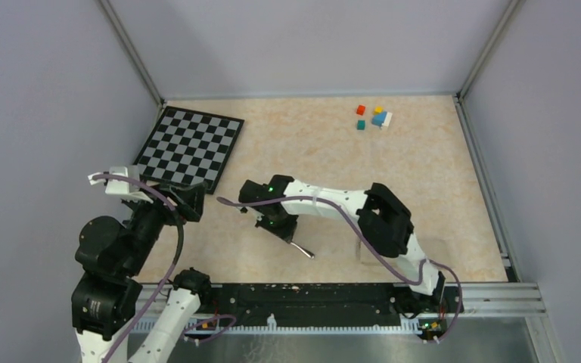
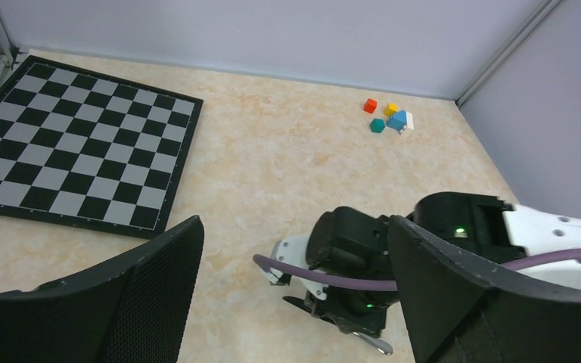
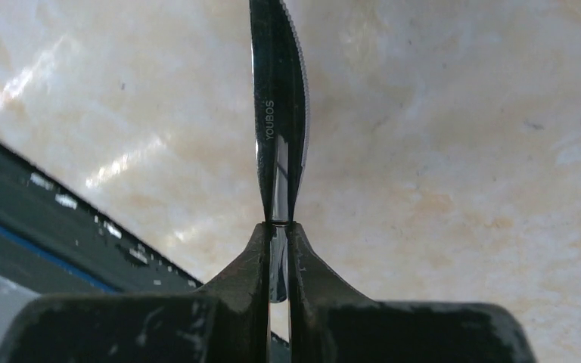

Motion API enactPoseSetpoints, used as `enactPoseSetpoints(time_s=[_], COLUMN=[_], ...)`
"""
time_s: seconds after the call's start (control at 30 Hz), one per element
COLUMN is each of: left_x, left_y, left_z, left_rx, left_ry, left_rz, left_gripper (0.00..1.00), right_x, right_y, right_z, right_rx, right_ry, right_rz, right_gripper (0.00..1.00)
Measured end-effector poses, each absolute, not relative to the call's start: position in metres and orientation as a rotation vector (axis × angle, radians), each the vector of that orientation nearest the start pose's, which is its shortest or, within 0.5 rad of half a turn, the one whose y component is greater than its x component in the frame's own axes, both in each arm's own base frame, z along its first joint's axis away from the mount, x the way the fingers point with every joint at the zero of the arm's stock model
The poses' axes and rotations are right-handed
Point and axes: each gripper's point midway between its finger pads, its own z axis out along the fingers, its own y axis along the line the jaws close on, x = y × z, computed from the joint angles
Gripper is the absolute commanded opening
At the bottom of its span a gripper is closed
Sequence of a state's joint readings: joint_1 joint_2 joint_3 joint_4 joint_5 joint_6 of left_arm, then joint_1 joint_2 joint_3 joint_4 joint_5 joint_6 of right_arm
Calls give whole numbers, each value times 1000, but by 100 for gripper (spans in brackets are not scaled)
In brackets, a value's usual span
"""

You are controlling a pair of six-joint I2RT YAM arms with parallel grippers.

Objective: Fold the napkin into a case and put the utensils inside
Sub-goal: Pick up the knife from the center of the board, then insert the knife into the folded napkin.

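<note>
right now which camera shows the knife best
Right wrist: the knife fills the frame, pinched in the shut right gripper. Top view shows only a thin silver end; left wrist only its tip.

Robotics lab test cell: plain grey partition walls [image 1: 295, 45] on aluminium posts [image 1: 133, 53] boxing in a mottled peach tabletop [image 1: 333, 159], slotted metal rail [image 1: 492, 291] along the near edge

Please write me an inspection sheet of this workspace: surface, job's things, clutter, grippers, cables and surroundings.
Surface: mottled peach table, no spill seen.
Job's things: knife held by right gripper; napkin not made out.
Clutter: checkerboard far left; coloured cubes far right.
Grippers: left gripper open, empty; right gripper shut on knife.
Cables: purple cables along both arms.
Surroundings: grey walls, metal rail at near edge.
</note>
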State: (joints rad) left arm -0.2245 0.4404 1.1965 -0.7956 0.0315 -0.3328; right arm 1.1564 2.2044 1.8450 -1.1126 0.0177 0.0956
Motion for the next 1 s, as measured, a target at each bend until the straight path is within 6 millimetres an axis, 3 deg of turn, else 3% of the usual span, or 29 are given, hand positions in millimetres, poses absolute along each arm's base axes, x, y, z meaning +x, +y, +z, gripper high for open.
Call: enactPoseSetpoints(time_s=[0.17, 0.27, 0.6, 0.83, 1.0], left_x=[156, 157, 160, 162, 163], left_y=[-55, -56, -58, -63, -65], left_z=[389, 388, 375, 372, 369], left_rx=[-63, -63, -59, -42, -33], left_ry=[1624, 1627, 1653, 1648, 1654], left_rz=[-457, -457, -459, -484, -494], left_gripper=[95, 95, 95, 95, 95], right_x=[160, 157, 126, 109, 107], right_y=[363, 353, 266, 229, 199], right_z=[86, 100, 95, 119, 111], right_rx=[-1579, -1609, -1850, -1957, -2012], right_ry=[2526, 2474, 2416, 2234, 2190], right_rz=[144, 164, 87, 199, 213], right_gripper=[0, 0, 0, 0, 0])
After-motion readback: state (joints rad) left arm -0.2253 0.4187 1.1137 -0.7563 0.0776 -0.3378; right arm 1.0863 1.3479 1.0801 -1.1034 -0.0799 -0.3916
